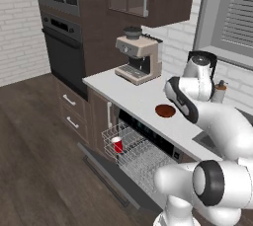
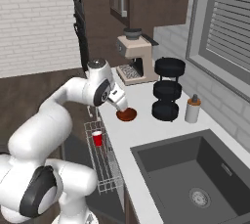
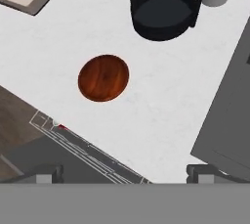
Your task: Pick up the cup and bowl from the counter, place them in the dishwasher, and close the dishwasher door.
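The reddish-brown bowl (image 1: 165, 111) (image 2: 127, 115) (image 3: 103, 78) rests on the light counter (image 1: 123, 89) (image 3: 161, 100) near its front edge. My gripper (image 2: 123, 106) (image 3: 126, 174) hovers open well above the counter, on the near side of the bowl, with nothing between its fingers. The red cup (image 1: 117, 144) (image 2: 97, 139) stands upright in the wire rack (image 1: 141, 156) pulled out of the dishwasher. The dishwasher door (image 1: 106, 173) hangs open, folded down below the rack.
A coffee machine (image 1: 139, 57) stands at the counter's far end. The black tiered rack (image 2: 167, 89) and a beige bottle (image 2: 193, 109) sit behind the bowl. A dark sink (image 2: 195, 179) lies to the right. The wall oven (image 1: 64, 52) is at the left.
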